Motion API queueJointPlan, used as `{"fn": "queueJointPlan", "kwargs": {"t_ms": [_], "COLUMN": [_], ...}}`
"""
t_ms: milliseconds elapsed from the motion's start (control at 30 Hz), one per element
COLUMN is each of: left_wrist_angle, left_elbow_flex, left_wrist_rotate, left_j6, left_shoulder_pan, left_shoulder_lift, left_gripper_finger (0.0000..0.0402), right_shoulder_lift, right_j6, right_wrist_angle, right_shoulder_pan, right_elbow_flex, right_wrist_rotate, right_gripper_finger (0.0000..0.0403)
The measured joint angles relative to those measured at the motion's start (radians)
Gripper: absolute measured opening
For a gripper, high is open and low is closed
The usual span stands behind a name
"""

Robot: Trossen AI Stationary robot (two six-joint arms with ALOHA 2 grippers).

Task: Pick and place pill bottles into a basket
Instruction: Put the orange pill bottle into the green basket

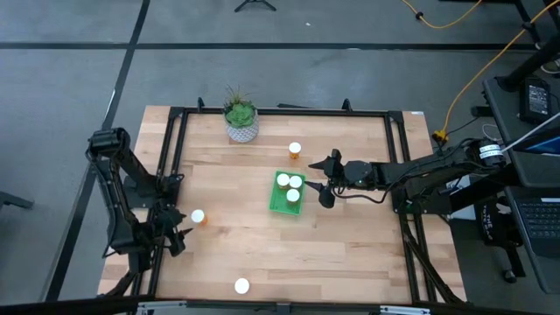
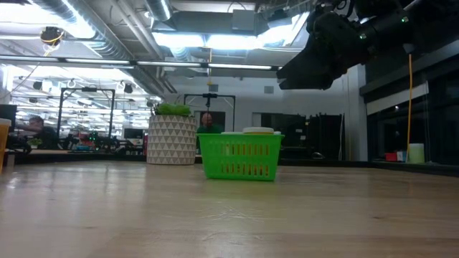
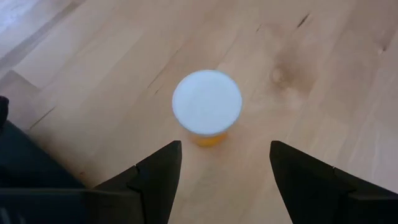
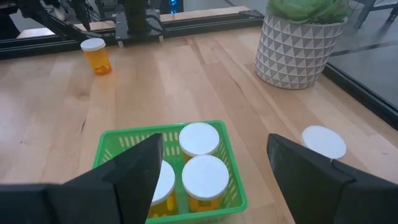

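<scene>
Three pill bottles stand in the green basket (image 1: 287, 196), (image 4: 112, 144), white caps up. Three more stand upright on the table: one left of the basket (image 1: 199, 216), (image 3: 206, 104), one beyond the basket (image 1: 295, 150), (image 4: 323, 142), one by the near edge (image 1: 241, 285). My left gripper (image 1: 181, 230), (image 3: 225, 158) is open just left of the left-hand bottle and slants down at it; the bottle lies ahead of the fingertips, untouched. My right gripper (image 1: 325, 181), (image 4: 214, 163) hangs open at the basket's right side, above its rim.
A white patterned pot with a green plant (image 1: 241, 122), (image 2: 172, 140) stands at the far side, left of the basket. A black frame rail (image 1: 280, 111) runs round the tabletop. Bare wood lies between the left bottle and the basket.
</scene>
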Motion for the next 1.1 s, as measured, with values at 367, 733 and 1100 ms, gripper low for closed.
{"fn": "queueJointPlan", "kwargs": {"t_ms": [367,733,1100], "left_wrist_angle": [0.026,0.086,0.087], "left_elbow_flex": [-0.004,-0.003,-0.003], "left_wrist_rotate": [0.139,0.073,0.021], "left_j6": [0.155,0.201,0.226], "left_shoulder_pan": [0.137,0.155,0.214], "left_shoulder_lift": [0.048,0.115,0.143], "left_gripper_finger": [0.0239,0.0239,0.0239], "right_shoulder_lift": [0.0,0.0,0.0], "right_j6": [-0.002,-0.003,-0.001], "right_wrist_angle": [-0.002,-0.001,-0.001], "right_shoulder_pan": [0.004,0.007,0.007], "right_elbow_flex": [0.0,0.0,0.0], "right_wrist_rotate": [0.0,0.0,0.0], "right_gripper_finger": [0.0291,0.0291,0.0291]}}
